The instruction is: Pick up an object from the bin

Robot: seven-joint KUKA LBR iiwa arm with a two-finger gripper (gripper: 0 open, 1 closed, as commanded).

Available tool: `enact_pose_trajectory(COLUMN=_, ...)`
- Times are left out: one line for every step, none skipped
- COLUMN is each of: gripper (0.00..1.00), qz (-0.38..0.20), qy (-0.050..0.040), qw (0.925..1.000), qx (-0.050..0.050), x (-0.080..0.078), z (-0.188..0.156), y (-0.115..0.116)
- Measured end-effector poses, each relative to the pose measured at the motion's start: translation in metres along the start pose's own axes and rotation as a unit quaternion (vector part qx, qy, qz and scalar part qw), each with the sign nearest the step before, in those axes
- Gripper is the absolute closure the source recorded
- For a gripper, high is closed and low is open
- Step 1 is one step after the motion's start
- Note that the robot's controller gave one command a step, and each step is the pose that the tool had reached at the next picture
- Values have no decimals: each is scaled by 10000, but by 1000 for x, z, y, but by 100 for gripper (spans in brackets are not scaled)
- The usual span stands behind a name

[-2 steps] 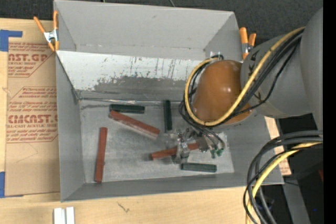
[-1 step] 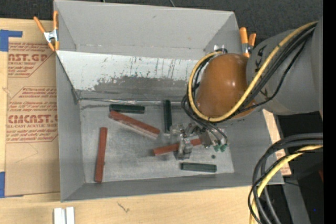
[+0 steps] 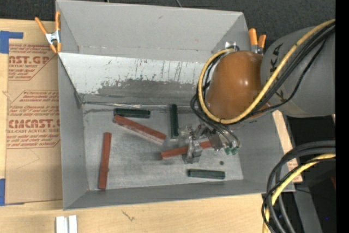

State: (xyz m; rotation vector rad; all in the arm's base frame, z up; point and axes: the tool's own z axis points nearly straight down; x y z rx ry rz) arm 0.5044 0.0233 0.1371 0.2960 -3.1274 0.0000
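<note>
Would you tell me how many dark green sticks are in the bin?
3: left stick near the back, middle stick beside it, front stick near the front wall. The arm may hide more.

Claw above stick, bin floor's right

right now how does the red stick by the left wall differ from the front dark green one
The red stick runs front to back and looks longer; the dark green stick lies crosswise. The red stick lies far from the end effector, the dark green stick close by. Both are slim, lying flat.
</note>
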Motion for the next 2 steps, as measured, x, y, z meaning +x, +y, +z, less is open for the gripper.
enact_pose_trajectory(gripper=100, qz=-1, qy=9, qw=10000, qx=-2, x=0, z=-15, y=0)
enact_pose_trajectory(gripper=100, qz=0, qy=5, qw=10000, qx=-1, x=0, z=-32, y=0)
